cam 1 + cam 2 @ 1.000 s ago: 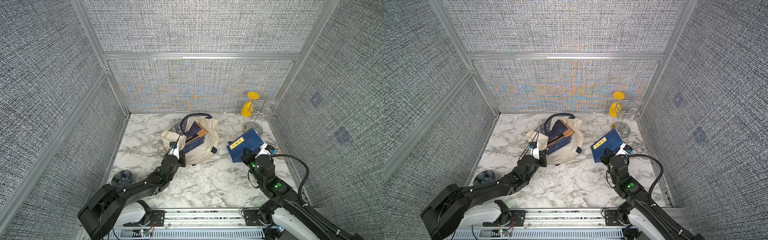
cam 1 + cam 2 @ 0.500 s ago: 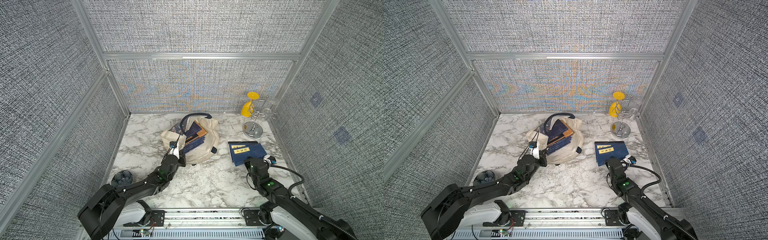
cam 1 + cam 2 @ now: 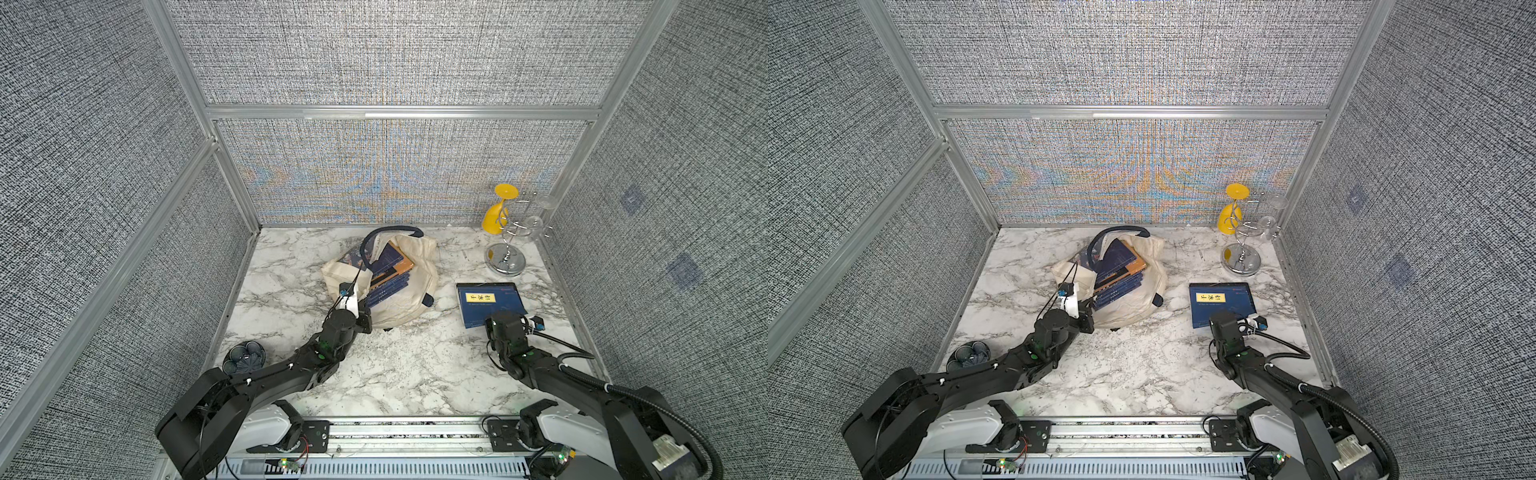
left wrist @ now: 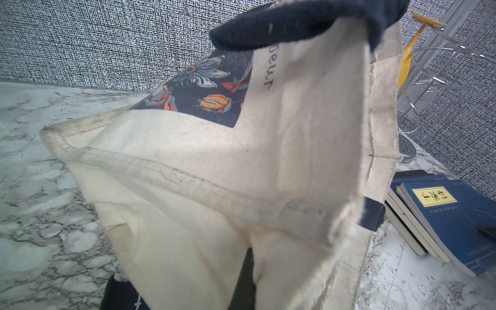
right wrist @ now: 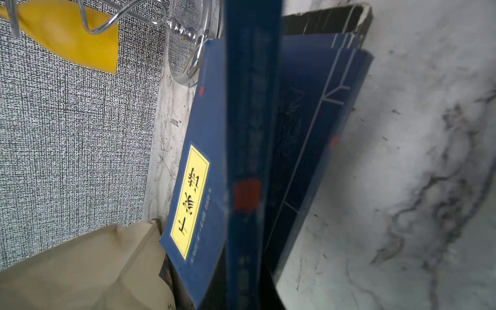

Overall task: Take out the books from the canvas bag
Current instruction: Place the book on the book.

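Several stiff, thin books fill the limp bag. The left claw pinches its rim, and the right claw clamps the edge of another book.

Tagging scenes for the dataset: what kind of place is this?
Probably a lab robot test cell: grey fabric wall panels in aluminium frames, a marble-look tabletop, and two robot arms mounted on a rail at its front.

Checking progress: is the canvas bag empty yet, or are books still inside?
Not empty. Several navy books lie in the open mouth of the canvas bag, seen in both top views.
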You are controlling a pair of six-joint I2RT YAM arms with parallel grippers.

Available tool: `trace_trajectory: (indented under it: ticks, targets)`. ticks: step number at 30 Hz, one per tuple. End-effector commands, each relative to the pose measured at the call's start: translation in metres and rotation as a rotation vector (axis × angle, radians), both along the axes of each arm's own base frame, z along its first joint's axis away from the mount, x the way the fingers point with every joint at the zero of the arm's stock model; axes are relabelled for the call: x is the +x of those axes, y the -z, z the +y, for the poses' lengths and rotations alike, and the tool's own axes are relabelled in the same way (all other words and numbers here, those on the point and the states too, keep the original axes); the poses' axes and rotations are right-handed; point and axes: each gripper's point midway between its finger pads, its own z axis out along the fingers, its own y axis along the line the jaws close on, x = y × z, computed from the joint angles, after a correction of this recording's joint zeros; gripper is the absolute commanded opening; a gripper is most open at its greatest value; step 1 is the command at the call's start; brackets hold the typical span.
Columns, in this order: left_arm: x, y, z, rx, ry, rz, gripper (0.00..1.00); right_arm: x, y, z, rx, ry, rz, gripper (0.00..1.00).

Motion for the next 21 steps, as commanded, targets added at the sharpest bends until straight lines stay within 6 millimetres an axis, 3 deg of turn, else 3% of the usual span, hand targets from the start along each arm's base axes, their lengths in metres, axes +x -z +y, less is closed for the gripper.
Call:
trace_trajectory:
  ticks: [1,7,12,18,21]
  targets:
    - [0.003,-0.008,-0.001,-0.019,-0.006,-0.019,0.0,0.002,0.004,0.001,0.004,-0.017,0.028,0.1]
    - [0.003,-0.008,-0.002,-0.017,-0.002,-0.016,0.0,0.002,0.013,0.004,0.025,-0.088,0.101,0.21]
    - [0.003,-0.007,-0.003,-0.016,0.002,-0.013,0.0,0.002,0.002,0.008,0.012,-0.153,0.103,0.49]
    - [0.003,-0.007,-0.003,-0.015,0.004,-0.013,0.0,-0.01,-0.007,0.01,-0.003,-0.196,0.151,0.69]
    - [0.003,-0.007,-0.004,-0.016,0.006,-0.011,0.0,-0.014,-0.01,0.012,-0.014,-0.227,0.172,0.75]
